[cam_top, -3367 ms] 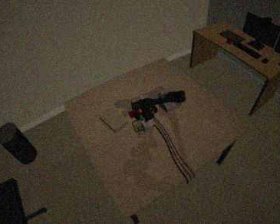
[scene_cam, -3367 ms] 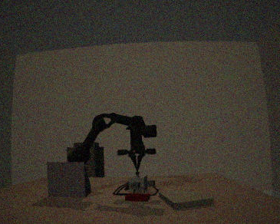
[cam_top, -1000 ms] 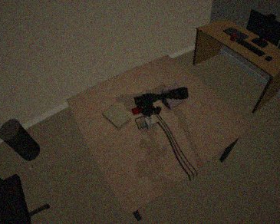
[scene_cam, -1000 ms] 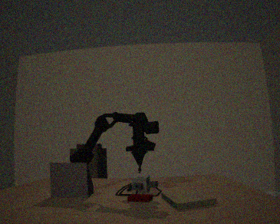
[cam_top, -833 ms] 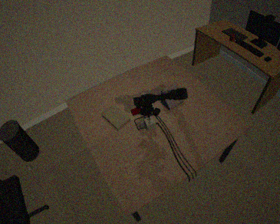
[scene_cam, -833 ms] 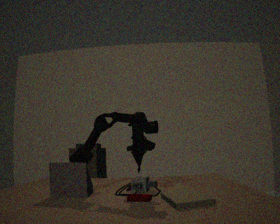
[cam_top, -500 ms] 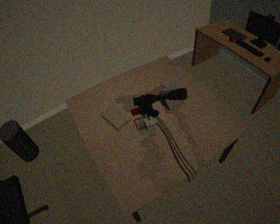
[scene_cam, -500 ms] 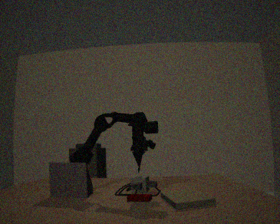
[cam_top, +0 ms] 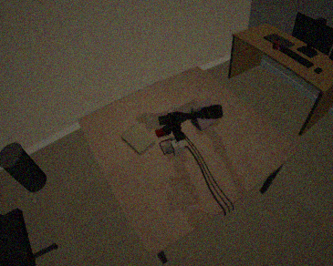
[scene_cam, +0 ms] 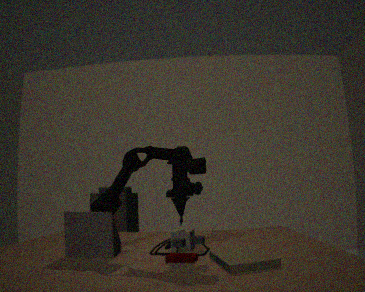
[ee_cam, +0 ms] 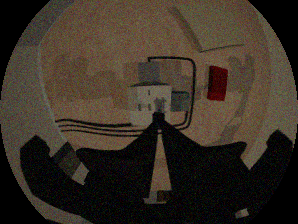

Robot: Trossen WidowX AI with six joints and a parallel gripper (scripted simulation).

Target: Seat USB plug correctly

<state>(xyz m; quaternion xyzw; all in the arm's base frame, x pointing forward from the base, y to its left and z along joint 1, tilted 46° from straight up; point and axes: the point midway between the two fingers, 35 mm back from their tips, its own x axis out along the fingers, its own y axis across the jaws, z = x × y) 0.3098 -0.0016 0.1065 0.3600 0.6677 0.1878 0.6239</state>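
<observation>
While I am watching the feeds, my gripper [scene_cam: 181, 218] is hanging just above the power cube [scene_cam: 182, 239] on the table [scene_cam: 298, 250], clamping the USB plug [ee_cam: 158, 106] between its fingertips, directly over the cube's top.

The pale wooden tabletop [cam_top: 140, 191] carries a small light-grey power cube [cam_top: 170, 147] near its middle, with a little red block [cam_top: 161, 132] just beside it on the side toward a flat white rectangular slab [cam_top: 139, 138] that lies near the cube. Three thin dark cables [cam_top: 213, 184] run side by side from the cube across the bare wood to the tabletop's edge. In the exterior view a grey box [scene_cam: 89, 234] stands on the tabletop well apart from the cube, beside the arm's dark base [scene_cam: 115, 207].
</observation>
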